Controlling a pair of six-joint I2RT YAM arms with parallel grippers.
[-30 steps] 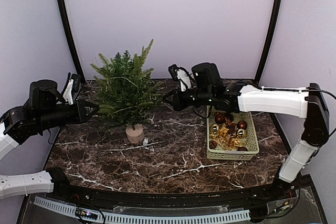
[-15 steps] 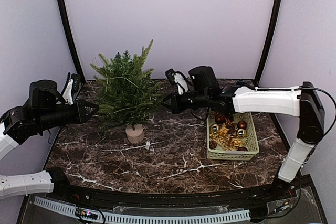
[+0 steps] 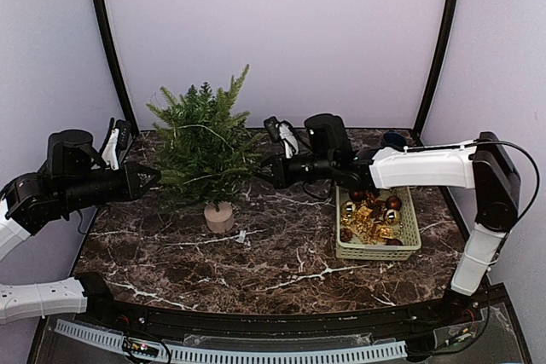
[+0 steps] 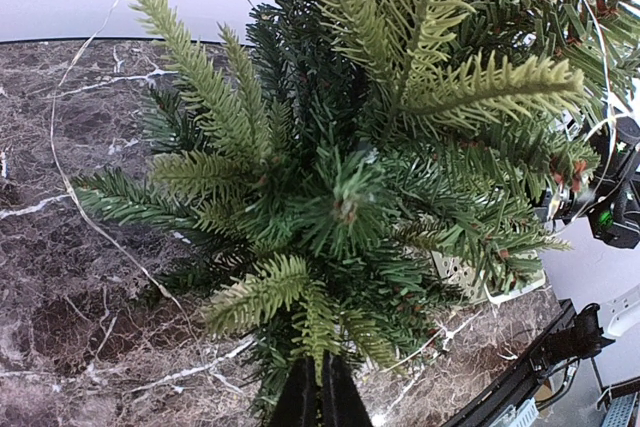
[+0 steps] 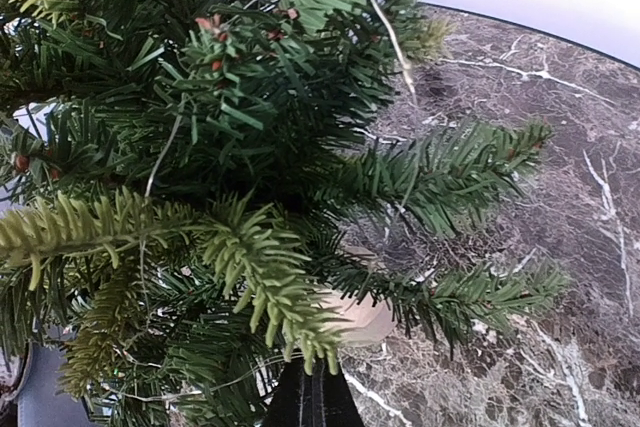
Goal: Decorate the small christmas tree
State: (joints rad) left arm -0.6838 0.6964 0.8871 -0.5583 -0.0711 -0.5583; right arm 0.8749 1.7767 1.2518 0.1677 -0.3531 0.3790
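Standing on the marble table, the tree sits between the two grippers, its branches right at both sets of fingertips. The left gripper points into the foliage from one side and the right gripper from the other. Both are clenched, jaws pressed together in the wrist views. Whether either pinches anything I cannot tell.

To the right of the right gripper, partly under its forearm, lies a basket of gold and dark red baubles. Below both grippers is the pot, and a thin wire loops loosely through the needles.

The tree looks light and top-heavy, so a sideways push on the crown would probably tip it. The branches should be springy and bend under the fingers, then flick back. The needles are soft and give little purchase. The firmest hold is likely the trunk just above the pot, or the pot itself. For hanging things, the stiffer branch stems near the trunk seem better than the tips. The wire is fine and may snag.

No brand, label or writing can be read.
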